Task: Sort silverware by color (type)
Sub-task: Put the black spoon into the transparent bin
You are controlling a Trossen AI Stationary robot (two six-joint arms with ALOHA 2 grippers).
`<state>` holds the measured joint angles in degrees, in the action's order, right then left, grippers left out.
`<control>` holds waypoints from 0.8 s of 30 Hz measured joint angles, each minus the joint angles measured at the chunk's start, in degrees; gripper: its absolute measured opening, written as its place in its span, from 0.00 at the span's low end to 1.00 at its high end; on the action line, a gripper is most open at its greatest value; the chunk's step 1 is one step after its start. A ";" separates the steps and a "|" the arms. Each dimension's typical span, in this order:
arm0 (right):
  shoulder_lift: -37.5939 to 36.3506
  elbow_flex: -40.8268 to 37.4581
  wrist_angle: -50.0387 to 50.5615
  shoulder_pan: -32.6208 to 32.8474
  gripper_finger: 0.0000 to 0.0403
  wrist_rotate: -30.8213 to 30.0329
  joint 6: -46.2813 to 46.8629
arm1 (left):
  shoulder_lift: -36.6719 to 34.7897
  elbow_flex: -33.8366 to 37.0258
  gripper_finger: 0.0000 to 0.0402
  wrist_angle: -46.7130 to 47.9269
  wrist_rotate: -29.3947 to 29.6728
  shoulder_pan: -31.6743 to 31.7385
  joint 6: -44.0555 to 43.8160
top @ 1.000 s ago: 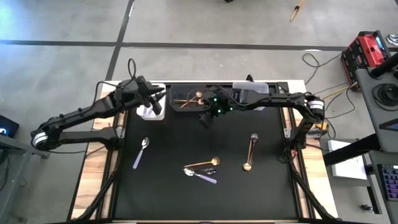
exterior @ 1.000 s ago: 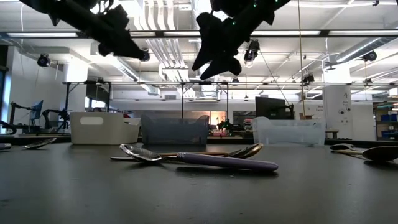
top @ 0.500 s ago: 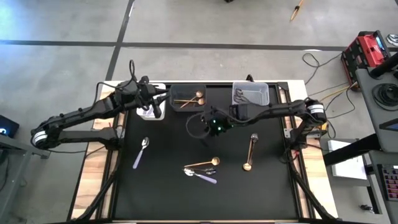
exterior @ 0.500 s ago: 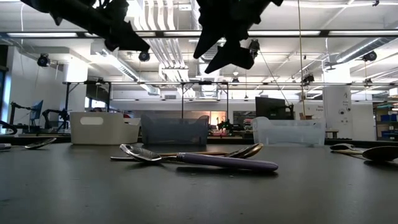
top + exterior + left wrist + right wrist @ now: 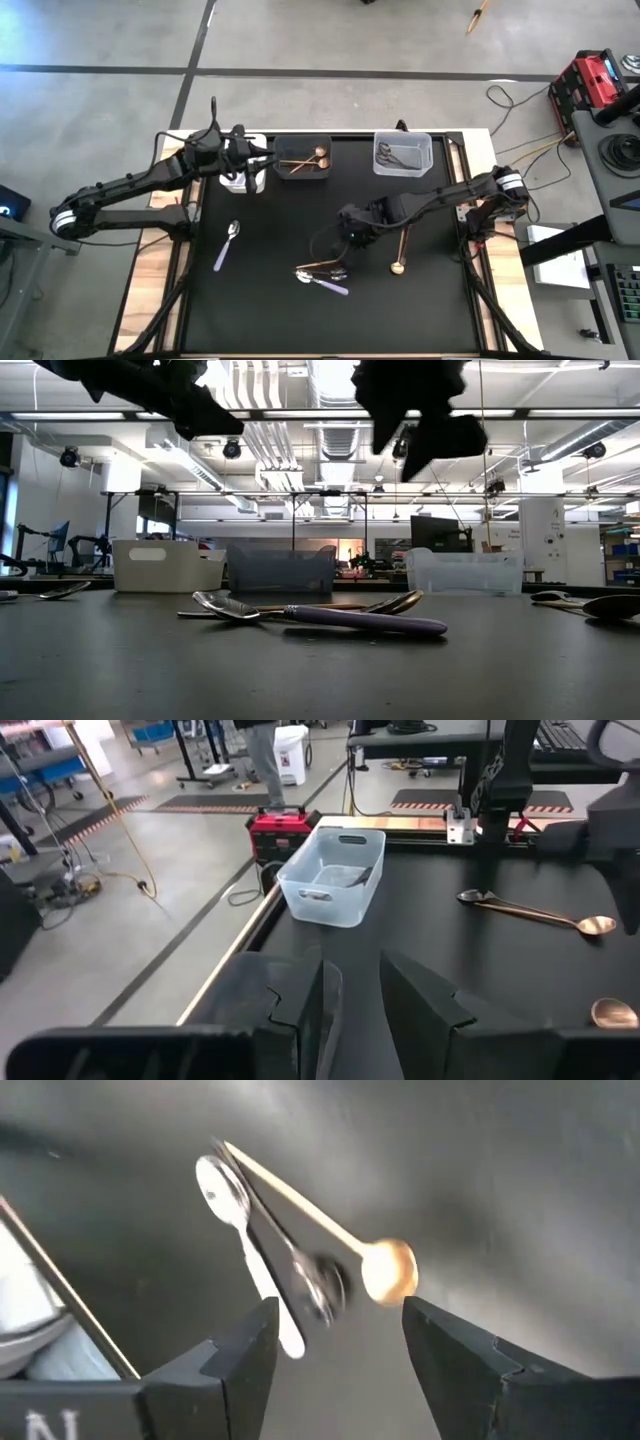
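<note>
A: Which step?
B: I'm lining the right gripper (image 5: 351, 238) up above the crossed pile (image 5: 322, 274), jaws wide, empty. Next I'd drop onto one spoon only.
A: Left?
B: Left gripper (image 5: 262, 158) hangs beside the dark bin (image 5: 303, 172), beyond the pile, jaws narrowly parted, holding nothing I can see.

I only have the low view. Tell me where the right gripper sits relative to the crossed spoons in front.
Observer: From above, the right gripper hangs just past the crossed spoons, toward the bins and slightly to the right.
Operator: Check its fingers.
Observer: Open. Its wrist view frames the gold spoon and the lilac-handled spoon between them.
Operator: Report the left gripper.
Observer: The left gripper is over the white bin at the table's far left corner.
</note>
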<state>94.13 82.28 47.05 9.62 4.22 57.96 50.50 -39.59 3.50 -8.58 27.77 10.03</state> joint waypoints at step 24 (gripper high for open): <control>0.00 -0.13 20.78 2.76 0.50 -1.02 18.08 | 0.02 0.00 0.21 -8.78 0.00 0.04 6.27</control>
<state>94.13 82.15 67.83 12.37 3.20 76.03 50.52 -39.59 -5.28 -8.58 27.81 16.29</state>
